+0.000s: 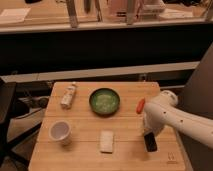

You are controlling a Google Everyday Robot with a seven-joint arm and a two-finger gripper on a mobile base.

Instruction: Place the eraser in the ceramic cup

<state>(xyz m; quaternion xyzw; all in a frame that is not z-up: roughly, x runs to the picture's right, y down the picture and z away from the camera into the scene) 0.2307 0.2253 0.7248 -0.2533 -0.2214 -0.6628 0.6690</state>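
My gripper [148, 136] hangs over the right front part of the wooden table [85, 156], at the end of the white arm that comes in from the right. A small black oblong block, the eraser [149, 144], sticks down from its tip, and the gripper is shut on it, well above the tabletop. The white ceramic cup [60, 131] stands upright near the table's left front, far to the left of the gripper. Its opening faces up and I see nothing inside it.
A dark green bowl [104, 101] sits mid-table towards the back. A pale flat pad [107, 141] lies between cup and gripper. A pale bottle-like object [68, 95] lies at the back left. A small red-orange object [140, 105] lies right of the bowl, beside the arm.
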